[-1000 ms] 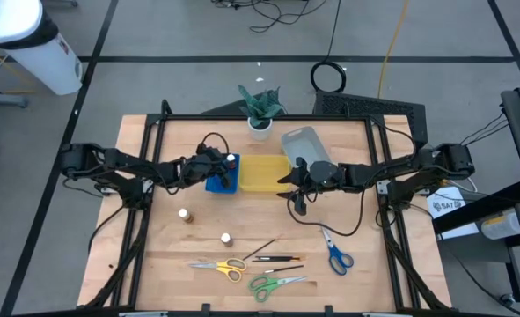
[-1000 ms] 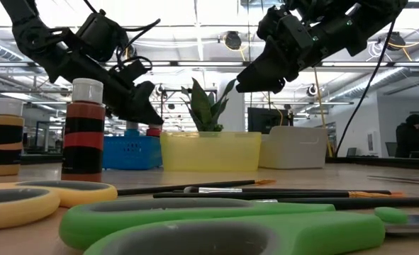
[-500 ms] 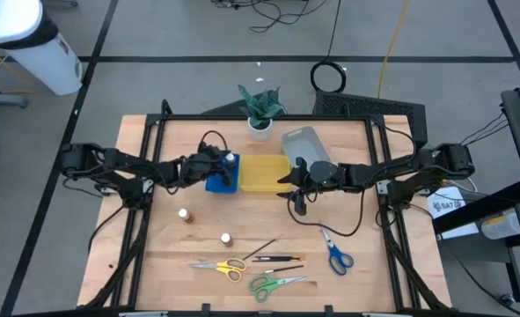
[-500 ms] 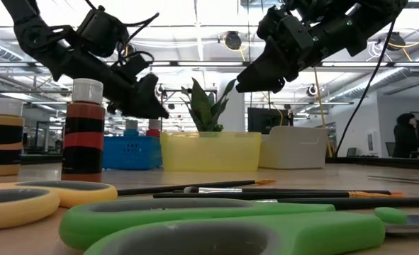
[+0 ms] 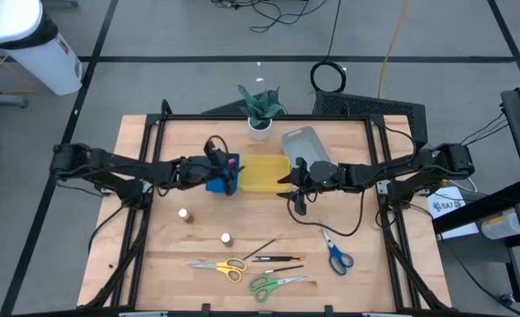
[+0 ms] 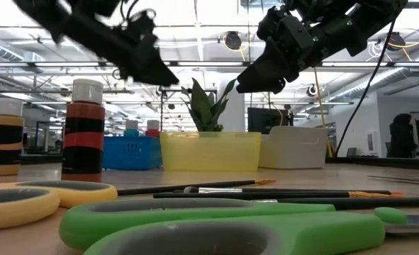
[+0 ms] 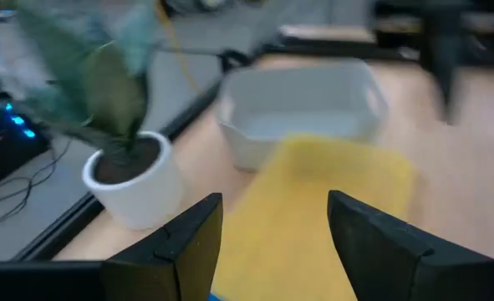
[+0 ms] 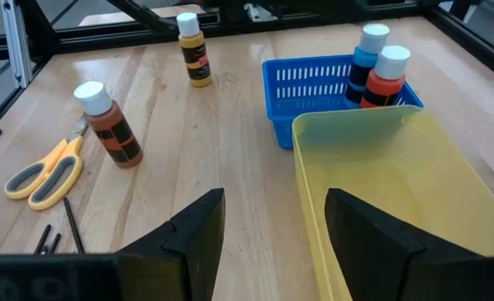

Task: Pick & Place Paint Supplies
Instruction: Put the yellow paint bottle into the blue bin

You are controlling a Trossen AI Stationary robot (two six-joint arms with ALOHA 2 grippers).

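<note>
Two small blue and red paint bottles (image 8: 379, 63) with white caps stand in the blue tray (image 5: 217, 180). Two more stand on the table: a brown one (image 8: 109, 125) and a yellow one (image 8: 195, 58). Yellow scissors (image 5: 220, 266), green scissors (image 5: 273, 283), blue scissors (image 5: 334, 254) and thin dark brushes (image 5: 275, 257) lie flat near the table's near edge. My left gripper (image 5: 233, 167) hovers open and empty above the blue tray's right side, by the yellow tray. My right gripper (image 5: 288, 182) hangs open and empty over the yellow tray's right end.
The yellow tray (image 5: 264, 173) sits between the blue tray and the light grey tray (image 5: 305, 145). A potted green plant (image 5: 260, 110) stands at the far edge. Bare wood lies between the trays and the scissors. A person (image 6: 400, 134) stands far back in the room.
My left gripper has risen above the blue tray and moved a little toward the table's right, over the tray's right side. The bottles in the tray have stayed put.
</note>
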